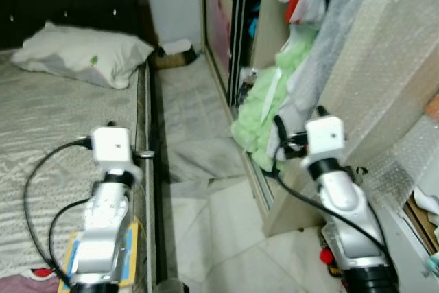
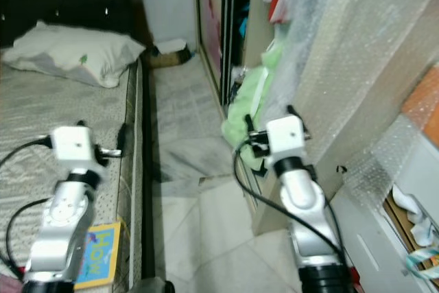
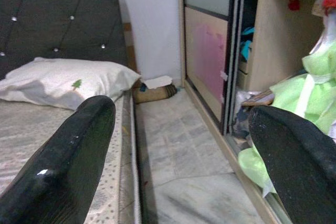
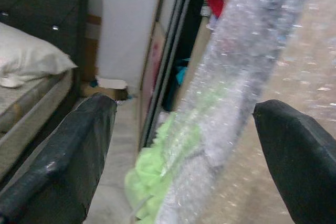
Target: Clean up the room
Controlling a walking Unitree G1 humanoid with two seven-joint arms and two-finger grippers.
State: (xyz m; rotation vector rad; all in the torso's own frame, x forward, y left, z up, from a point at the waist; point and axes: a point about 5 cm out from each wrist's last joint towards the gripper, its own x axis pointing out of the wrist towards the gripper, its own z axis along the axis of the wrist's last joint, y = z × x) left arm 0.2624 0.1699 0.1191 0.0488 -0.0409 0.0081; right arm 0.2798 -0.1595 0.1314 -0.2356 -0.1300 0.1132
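Green cloth (image 1: 264,111) spilling from wardrobe (image 3: 210,51): I'm approaching; both grippers, left (image 3: 178,150) and right (image 4: 184,150), spread, empty; next, reach right.

Evenly lit, soft indoor light, no hard shadows. Head views slightly soft. Dark headboard (image 3: 58,14) ahead of left end effector (image 3: 181,161) underexposed. Bubble wrap (image 4: 247,77) ahead of right end effector (image 4: 184,156) blurred, washed out. Fingers (image 3: 63,161) close, defocused, small specular glint.

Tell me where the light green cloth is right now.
In the eye views, the light green cloth spills from the open wardrobe on the robot's right, just ahead of the right gripper, across the floor strip from the bed.
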